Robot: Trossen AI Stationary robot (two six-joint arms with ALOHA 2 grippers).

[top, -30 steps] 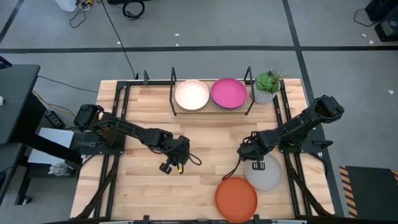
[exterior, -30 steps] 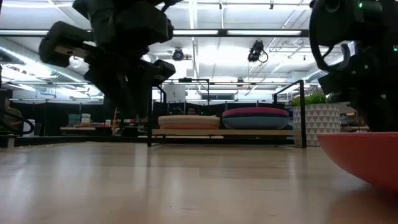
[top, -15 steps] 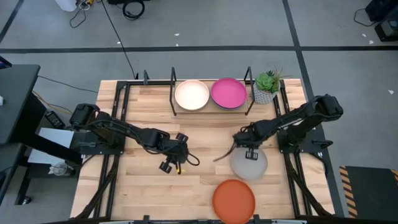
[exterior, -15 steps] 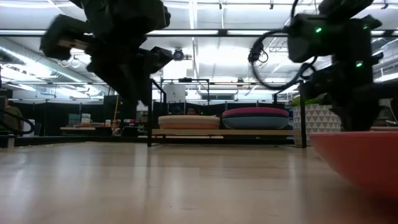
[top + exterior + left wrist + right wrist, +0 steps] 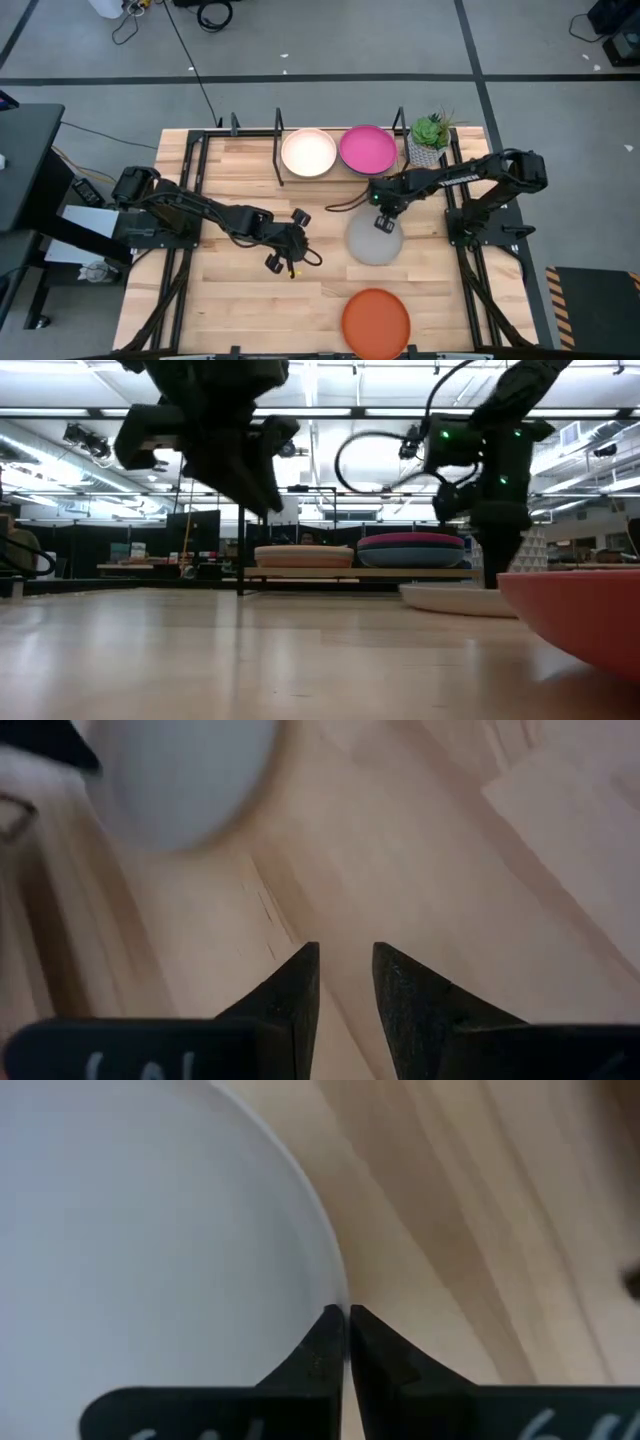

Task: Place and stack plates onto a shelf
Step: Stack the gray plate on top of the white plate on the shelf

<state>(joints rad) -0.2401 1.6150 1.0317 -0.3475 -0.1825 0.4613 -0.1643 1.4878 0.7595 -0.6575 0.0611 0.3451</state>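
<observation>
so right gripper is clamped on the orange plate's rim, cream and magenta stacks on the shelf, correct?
Not the orange plate: the right gripper is pinching the grey plate by its rim, as the right wrist and high views show. Cream and magenta do sit on the shelf.

Grey concrete floor [image 5: 330, 40] crossed by dark lines, black cables [image 5: 210, 12] lying about, bright ceiling strip lights [image 5: 330, 412]
</observation>
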